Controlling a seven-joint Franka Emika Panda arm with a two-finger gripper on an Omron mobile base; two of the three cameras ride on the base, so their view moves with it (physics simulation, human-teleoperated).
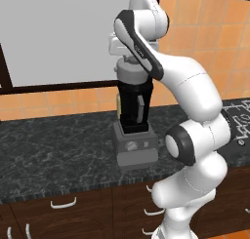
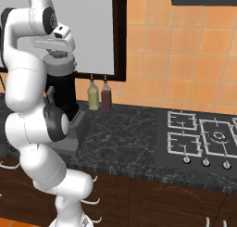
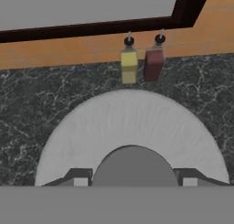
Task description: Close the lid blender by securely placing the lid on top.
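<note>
The round light-grey lid [image 3: 132, 127] with its raised central knob sits on top of the tall black blender [image 1: 133, 106], whose boxy grey base with a front dial stands on the dark marbled tabletop [image 1: 53, 150]. Behind it run orange wall tiles and a dark-framed window; a yellow bottle [image 3: 129, 65] and a dark red bottle [image 3: 154, 63] stand side by side against the wall, and a gas hob [image 2: 199, 138] lies to the right. The pincer [image 3: 132, 179] is clenched on the lid's knob from above.
</note>
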